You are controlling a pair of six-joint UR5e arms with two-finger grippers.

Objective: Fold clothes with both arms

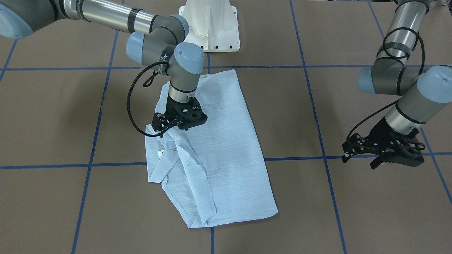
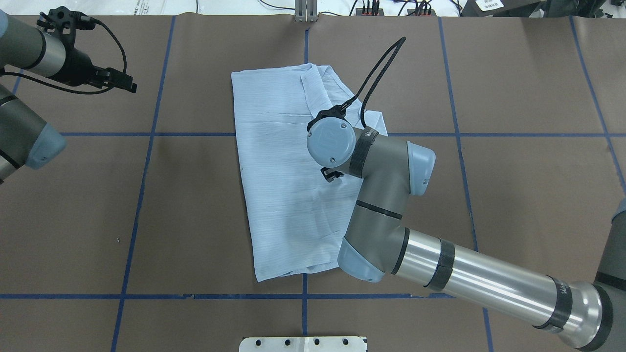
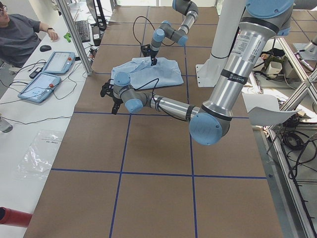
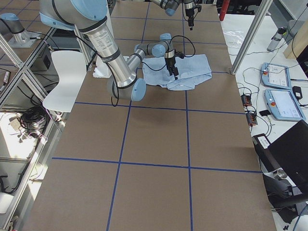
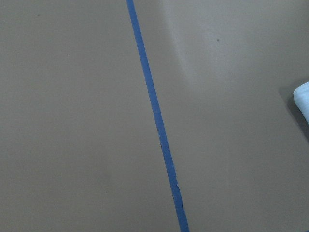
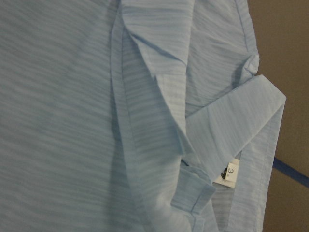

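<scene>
The light blue striped shirt (image 1: 219, 148) lies folded lengthwise into a long panel at the table's middle, also in the overhead view (image 2: 279, 161). Its collar and size label (image 6: 227, 174) are bunched at one side. My right gripper (image 1: 163, 131) points down onto the fabric next to the collar. Its jaws are wide open just above the shirt. In the overhead view my wrist (image 2: 331, 142) hides it. My left gripper (image 1: 360, 158) is open and empty, hovering above bare table well off to the shirt's side (image 2: 124, 82). Its wrist view shows mostly bare table and a blue tape line.
The brown table (image 1: 353, 211) carries a grid of blue tape lines (image 5: 159, 130). The white pedestal base (image 1: 212, 24) stands at the robot's edge. An operator (image 3: 20, 34) and teach pendants (image 4: 281, 103) are at a side bench beyond the table.
</scene>
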